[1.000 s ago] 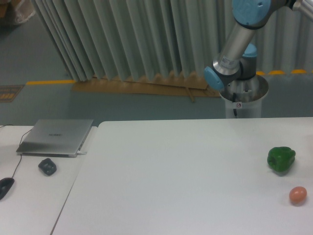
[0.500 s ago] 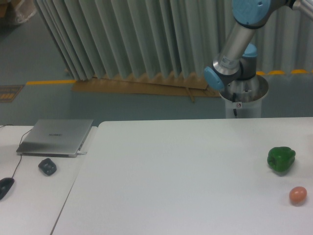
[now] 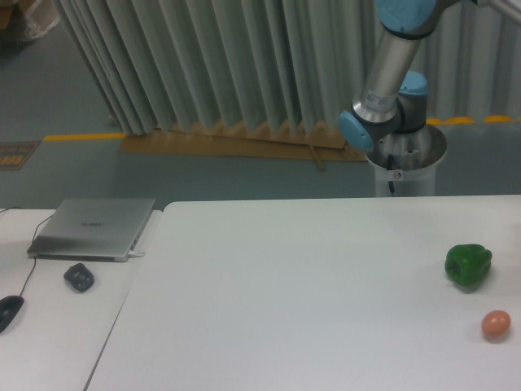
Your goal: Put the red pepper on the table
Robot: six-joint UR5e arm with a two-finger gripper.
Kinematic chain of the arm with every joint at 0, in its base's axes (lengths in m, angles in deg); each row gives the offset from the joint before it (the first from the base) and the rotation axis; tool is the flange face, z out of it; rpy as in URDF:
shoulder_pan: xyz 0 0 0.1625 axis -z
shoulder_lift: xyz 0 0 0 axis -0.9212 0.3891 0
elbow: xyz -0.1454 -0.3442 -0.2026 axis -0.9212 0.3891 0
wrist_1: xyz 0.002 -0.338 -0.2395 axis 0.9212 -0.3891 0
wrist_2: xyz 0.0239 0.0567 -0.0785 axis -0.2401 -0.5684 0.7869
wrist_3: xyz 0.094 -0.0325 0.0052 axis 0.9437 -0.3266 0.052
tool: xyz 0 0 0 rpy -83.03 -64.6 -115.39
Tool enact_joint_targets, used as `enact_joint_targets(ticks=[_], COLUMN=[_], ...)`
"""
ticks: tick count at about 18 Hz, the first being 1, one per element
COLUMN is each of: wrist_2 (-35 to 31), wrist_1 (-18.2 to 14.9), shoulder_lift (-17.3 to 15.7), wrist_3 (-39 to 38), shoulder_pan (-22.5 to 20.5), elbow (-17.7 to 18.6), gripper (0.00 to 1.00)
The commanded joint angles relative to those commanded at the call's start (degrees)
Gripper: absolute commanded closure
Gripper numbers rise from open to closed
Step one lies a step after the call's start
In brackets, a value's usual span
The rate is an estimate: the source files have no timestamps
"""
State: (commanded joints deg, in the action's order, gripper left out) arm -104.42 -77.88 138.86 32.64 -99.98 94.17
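Observation:
The white table (image 3: 301,293) fills the lower right of the view. The red pepper is out of view. Only the lower links of the arm (image 3: 389,73) show, rising from the base behind the table's far edge and leaving the frame at the top right. The gripper itself is out of view.
A green bell pepper (image 3: 468,265) sits near the table's right edge, with an orange-pink ball (image 3: 496,324) just in front of it. On the adjoining desk at left lie a closed laptop (image 3: 94,228), a dark small object (image 3: 79,277) and a mouse (image 3: 8,310).
The arm's upper link has swung slightly, its blue elbow joint shifting up and left at the top of the frame. Nothing on the table has moved.

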Motion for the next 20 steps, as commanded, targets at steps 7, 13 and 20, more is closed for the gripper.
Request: enact_joint_targets(ticks=[7,13,20], wrist_2=[2.28,11.33,13.01], wrist_1=[-3.78,-4.76,0.86], shoulder_lift=[-1.59,-2.12,-0.36], wrist_3=[-13.33,-31.09,-45.26], shoulder_pan=[5.97,13.18,20.65], elbow=[-1.14,-2.55,-2.64], gripper=[0.59,0.60,0.60])
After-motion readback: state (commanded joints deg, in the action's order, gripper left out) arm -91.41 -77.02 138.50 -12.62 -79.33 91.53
